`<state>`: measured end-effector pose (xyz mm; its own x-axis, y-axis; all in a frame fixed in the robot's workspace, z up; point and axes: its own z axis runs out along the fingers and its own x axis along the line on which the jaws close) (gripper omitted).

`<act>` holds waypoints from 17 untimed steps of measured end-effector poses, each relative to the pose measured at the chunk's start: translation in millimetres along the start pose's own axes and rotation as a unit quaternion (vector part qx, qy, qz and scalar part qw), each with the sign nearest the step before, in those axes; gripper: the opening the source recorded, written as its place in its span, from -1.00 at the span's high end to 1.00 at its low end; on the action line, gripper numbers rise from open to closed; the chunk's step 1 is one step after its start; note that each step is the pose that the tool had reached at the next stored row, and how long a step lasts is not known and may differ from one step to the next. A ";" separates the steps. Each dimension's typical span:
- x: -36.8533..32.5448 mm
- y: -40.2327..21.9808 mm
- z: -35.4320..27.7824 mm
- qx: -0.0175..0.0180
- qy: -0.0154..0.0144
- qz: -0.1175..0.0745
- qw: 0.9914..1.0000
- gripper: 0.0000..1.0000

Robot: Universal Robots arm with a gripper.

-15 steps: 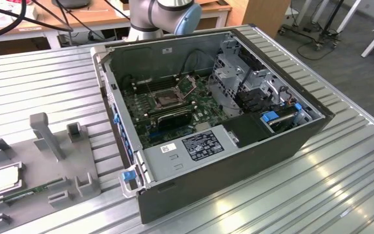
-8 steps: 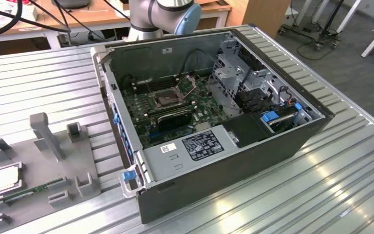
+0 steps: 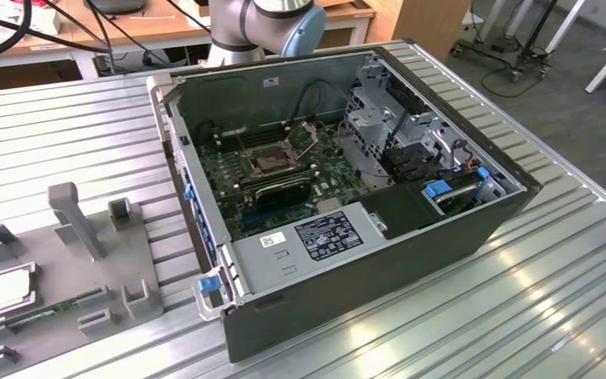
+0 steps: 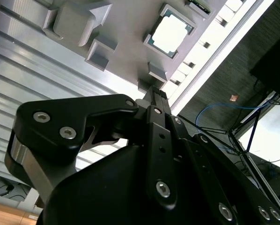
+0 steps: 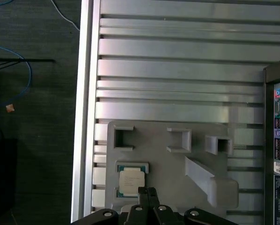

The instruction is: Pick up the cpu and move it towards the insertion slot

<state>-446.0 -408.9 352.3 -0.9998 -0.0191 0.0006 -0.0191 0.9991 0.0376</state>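
The cpu [image 3: 6,288] is lying flat, silvery top up, in a square pocket of the grey fixture tray [image 3: 92,260], which is sitting on the slatted aluminium table [image 3: 72,142] towards the exterior view's left. There is faint print on the chip's lid in the first wrist view [image 5: 132,182], too small to make out. A thin green memory stick [image 3: 56,309] is resting in a narrow groove of the same tray, just beside the chip's pocket.

The gripper [image 5: 147,192] is hanging above the tray with its two black fingers drawn together, tips meeting, and in both wrist views [image 4: 154,91] its tips are pointing at the cpu's edge; I cannot tell whether they are touching it.

Close beside the tray, the open computer case [image 3: 387,260] is lying on its side. The insertion slot [image 3: 266,162] is showing in the middle of the green motherboard [image 3: 324,170], dark centre inside a metal frame. The power supply [image 3: 324,233] is carrying a large dark label and a small white sticker [image 3: 271,240], both unreadable. The robot arm [image 3: 261,24] is rising behind the case.
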 end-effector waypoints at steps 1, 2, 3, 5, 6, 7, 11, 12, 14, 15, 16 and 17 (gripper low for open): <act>0.7 0.0 0.0 0.000 0.000 0.000 1.000 0.79; 1.3 0.0 0.0 0.000 0.000 0.000 1.000 0.79; 1.8 0.0 0.1 0.000 0.000 0.000 1.000 0.79; 2.0 0.0 0.1 0.000 0.000 0.000 1.000 0.79; 2.1 0.1 0.1 0.000 0.000 0.000 1.000 0.79; 2.1 0.1 0.1 0.000 0.000 0.000 1.000 0.79; 2.2 0.0 0.1 0.000 0.000 0.000 1.000 0.79; 2.4 -0.3 0.1 0.000 0.000 0.000 1.000 0.79; 2.2 -1.6 0.1 0.000 0.000 0.000 1.000 0.79; 2.3 -2.5 0.0 0.000 0.000 0.000 1.000 0.79; 2.3 -3.6 0.0 0.000 0.000 0.000 1.000 0.79; 2.3 -5.0 -0.1 0.000 0.000 0.000 1.000 0.79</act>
<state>-448.2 -414.0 352.2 -0.9998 -0.0191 0.0005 -0.0191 0.9991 0.0376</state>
